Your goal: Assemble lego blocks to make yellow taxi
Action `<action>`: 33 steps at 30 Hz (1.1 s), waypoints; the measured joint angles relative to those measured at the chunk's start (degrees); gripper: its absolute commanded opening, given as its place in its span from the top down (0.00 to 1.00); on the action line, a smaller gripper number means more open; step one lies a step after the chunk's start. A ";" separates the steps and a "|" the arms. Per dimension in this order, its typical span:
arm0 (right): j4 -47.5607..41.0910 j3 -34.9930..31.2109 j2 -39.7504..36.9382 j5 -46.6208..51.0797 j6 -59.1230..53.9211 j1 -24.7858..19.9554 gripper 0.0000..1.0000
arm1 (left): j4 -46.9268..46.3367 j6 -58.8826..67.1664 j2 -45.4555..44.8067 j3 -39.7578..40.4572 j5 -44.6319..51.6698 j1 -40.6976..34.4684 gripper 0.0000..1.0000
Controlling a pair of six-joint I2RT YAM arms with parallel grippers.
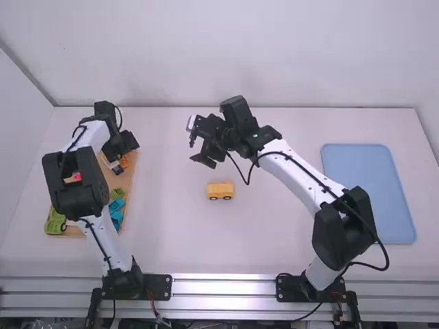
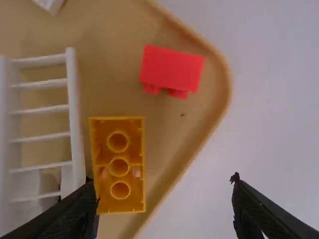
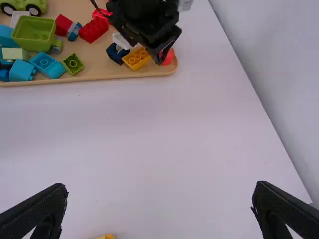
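Observation:
In the high view my left gripper (image 1: 122, 145) is over the far end of the wooden tray (image 1: 130, 179), beside an orange-yellow brick (image 1: 124, 162). In the left wrist view my left gripper (image 2: 163, 182) is open, one finger close by the orange-yellow brick (image 2: 119, 164), which shows round tubes. My right gripper (image 1: 197, 146) is above mid-table, past the yellow block on wheels (image 1: 220, 190). Seen from the right wrist, my right gripper (image 3: 159, 194) stands open with nothing between its fingers; an edge of the yellow block (image 3: 105, 236) shows low down.
A red brick (image 2: 172, 69) and a white slatted piece (image 2: 75, 124) lie in the tray. Blue bricks (image 3: 47, 64), a green car (image 3: 35, 34) and a small green brick (image 3: 73, 64) share it. A blue mat (image 1: 369, 192) lies at the right.

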 measured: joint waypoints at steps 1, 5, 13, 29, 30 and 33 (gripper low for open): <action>0.02 0.00 0.00 0.00 -0.07 0.00 0.01 | 0.02 -0.24 -0.02 -0.37 -0.07 0.35 0.32; -0.02 0.00 0.00 0.00 0.00 0.00 0.01 | -1.79 -2.34 0.00 -1.05 -2.86 0.63 0.31; 0.02 0.00 0.00 -0.02 -0.04 0.00 0.01 | -4.13 -4.37 0.00 -1.09 -6.95 0.63 0.36; 0.04 0.00 0.00 -0.02 -0.04 0.00 0.01 | 6.80 -0.96 0.00 -7.80 -5.40 0.63 0.54; 0.04 0.00 0.00 0.00 0.00 0.00 0.01 | 6.99 -0.74 -0.02 -7.91 -5.18 0.63 0.54; 0.02 0.00 0.00 0.04 -0.09 0.00 0.01 | 7.02 -0.31 0.00 -8.52 -4.76 0.63 0.58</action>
